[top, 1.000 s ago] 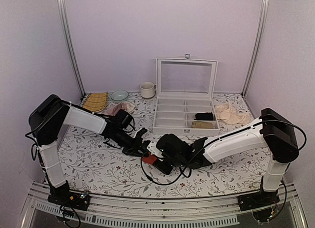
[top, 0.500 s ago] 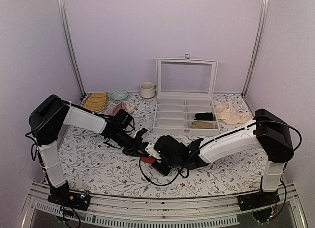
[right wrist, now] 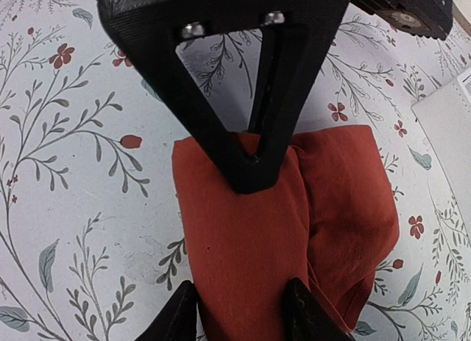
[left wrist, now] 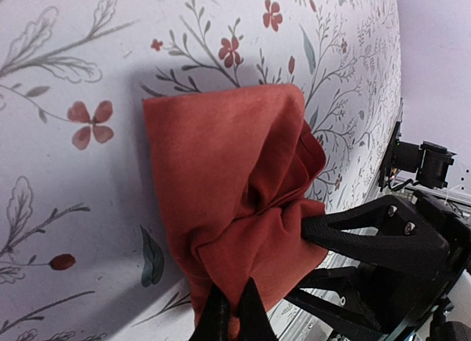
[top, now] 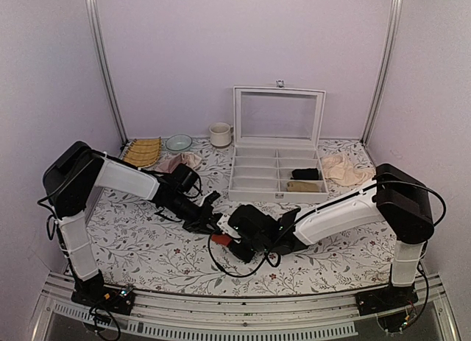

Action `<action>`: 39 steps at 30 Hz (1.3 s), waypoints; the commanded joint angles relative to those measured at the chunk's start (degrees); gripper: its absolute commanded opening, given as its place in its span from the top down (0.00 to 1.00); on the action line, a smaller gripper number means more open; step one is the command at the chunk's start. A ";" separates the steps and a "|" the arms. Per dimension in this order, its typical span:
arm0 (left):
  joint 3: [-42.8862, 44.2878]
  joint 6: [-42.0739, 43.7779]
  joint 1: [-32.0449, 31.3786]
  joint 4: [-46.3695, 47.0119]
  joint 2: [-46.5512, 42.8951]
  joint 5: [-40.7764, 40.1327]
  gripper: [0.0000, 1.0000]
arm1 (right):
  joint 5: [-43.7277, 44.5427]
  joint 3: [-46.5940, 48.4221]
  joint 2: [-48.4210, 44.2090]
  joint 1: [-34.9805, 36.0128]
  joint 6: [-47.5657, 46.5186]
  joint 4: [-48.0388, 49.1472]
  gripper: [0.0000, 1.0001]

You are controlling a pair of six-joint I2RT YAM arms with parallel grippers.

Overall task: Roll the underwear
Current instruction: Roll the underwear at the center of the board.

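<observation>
Pinching the red-orange underwear [left wrist: 221, 179] on the floral table [left wrist: 66, 208], the left gripper [left wrist: 229, 315] is clenched; the right gripper [right wrist: 239, 315], jaws parted, straddles it. The raised-lid compartment box [top: 254, 194] holds a black roll [top: 305, 174] and a tan roll [top: 302, 185].

Underwear [top: 219, 239] lies on table [top: 132, 245], front centre. Left gripper [top: 215, 225] sits just behind-left of it. Right gripper [right wrist: 243, 311] is on its right, jaws either side of the fold. Box [top: 278, 180] stands behind, right of centre, lid upright at back. Two rolls [top: 305, 174] in its right-hand compartments, one behind the other. Right cloth [top: 342, 170] just right of box. Mug [top: 219, 135] left of lid, bowl [top: 177, 142] left of mug, mat [top: 143, 151] left of bowl. Left cloth [top: 180, 162] just before bowl.
</observation>
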 commanded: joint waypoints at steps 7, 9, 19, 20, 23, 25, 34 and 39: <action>-0.26 0.73 -0.45 -1.61 0.63 -1.36 1.00 | -1.23 0.36 4.40 0.39 2.40 -1.71 0.89; -0.21 0.69 -0.50 -1.61 0.70 -1.37 1.00 | -1.58 0.22 4.40 0.36 2.60 -1.75 0.96; 0.31 -0.72 0.87 -1.52 -0.08 -2.54 0.66 | -3.47 -4.10 2.30 0.40 6.14 1.39 1.00; 0.24 -1.10 1.23 -1.31 -0.38 -2.63 0.64 | -3.83 -4.83 1.96 0.36 6.88 1.98 1.00; 0.37 -1.79 2.30 -0.78 -1.18 -2.64 0.61 | -5.74 -7.27 1.07 0.14 8.99 4.30 1.00; 0.56 -2.10 2.71 -0.36 -1.33 -2.34 0.61 | -6.74 -8.74 0.63 0.02 10.24 6.43 1.00; 6.33 -1.09 3.62 -1.78 1.60 -2.52 0.60 | -7.26 -11.41 -0.64 0.01 11.75 8.67 1.00; 7.96 -0.98 3.99 -2.15 2.71 -3.07 0.60 | -9.14 -12.91 -1.41 -0.05 12.33 10.00 1.00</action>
